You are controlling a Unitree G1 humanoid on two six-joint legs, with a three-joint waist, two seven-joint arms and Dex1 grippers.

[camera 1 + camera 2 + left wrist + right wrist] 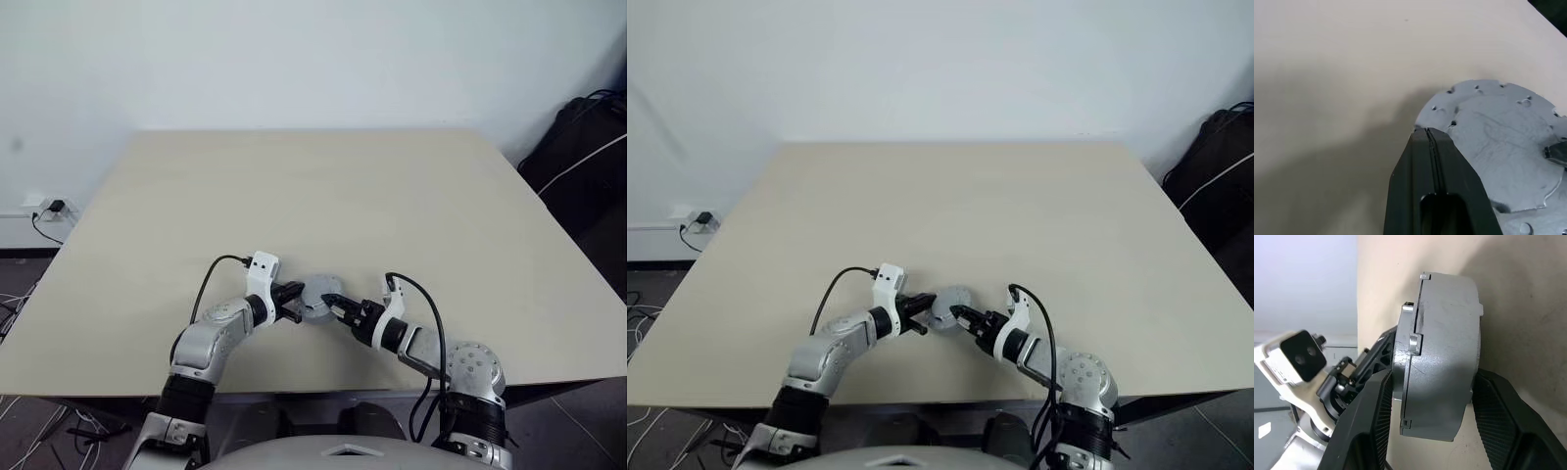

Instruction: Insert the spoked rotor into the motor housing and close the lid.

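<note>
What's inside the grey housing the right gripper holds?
Cannot tell: the closed grey housing shows outer shell only between the right gripper fingers; the left gripper, shut, touches its rim.

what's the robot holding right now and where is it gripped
The right claw grips the closed grey motor housing across its flat faces; the shut left claw presses at its rim.

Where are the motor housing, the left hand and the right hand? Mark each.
the motor housing (1449, 347), right wrist view, its grey side wall.
the left hand (1428, 133), left wrist view, its closed fingertips.
the right hand (333, 302), left eye view, between its fingertips.
</note>
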